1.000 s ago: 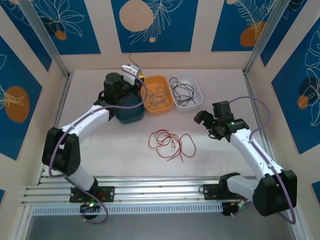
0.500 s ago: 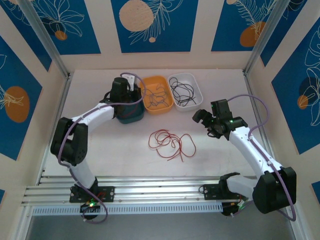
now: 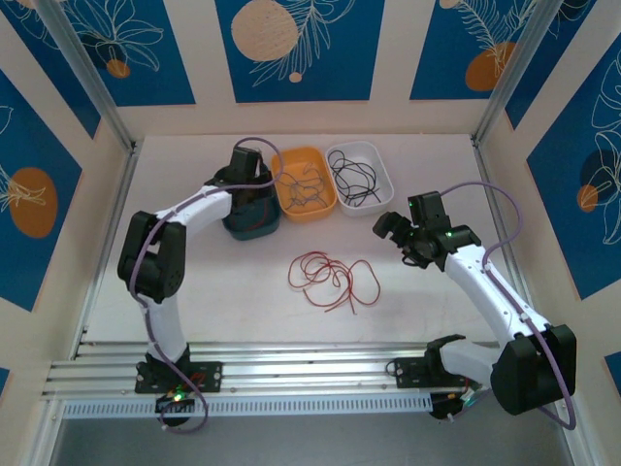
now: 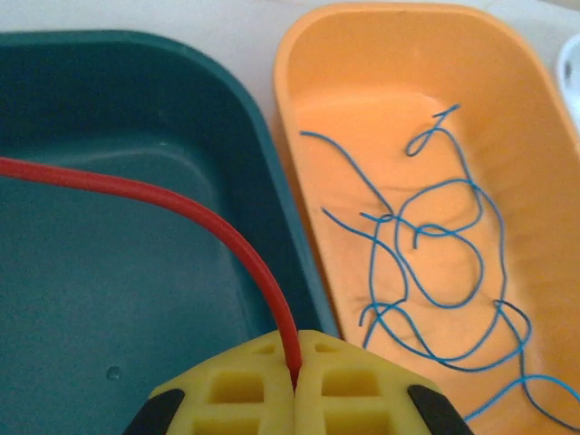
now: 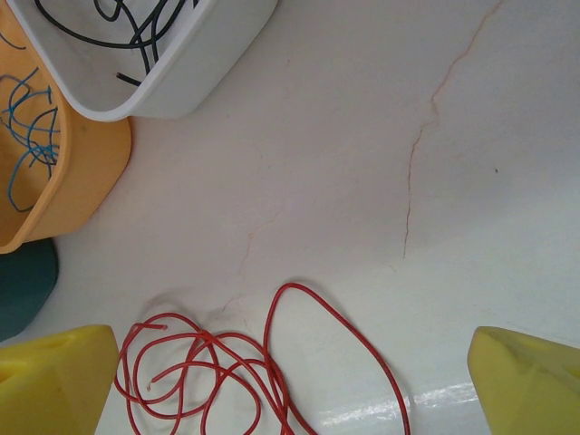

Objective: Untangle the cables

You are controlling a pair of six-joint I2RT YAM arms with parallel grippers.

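**One red wire pinched over the teal bin**

The left gripper (image 4: 294, 379) is clamped on a single red wire (image 4: 181, 204) (its yellow fingertips are pressed together around the end). The wire arcs up and away to the left above the teal bin (image 4: 100, 299). Just beside that bin, the orange bin (image 4: 304, 100) holds loose blue wires (image 4: 435, 263), and the white bin (image 5: 190, 86) next along holds black wires (image 5: 136, 32). The right gripper (image 5: 290, 385) hangs with its fingers spread wide and nothing between them, above the table (image 5: 362, 145). Below it, a loose bunch of red wires (image 5: 204, 367) lies on the table in front of the bins, apart from them.
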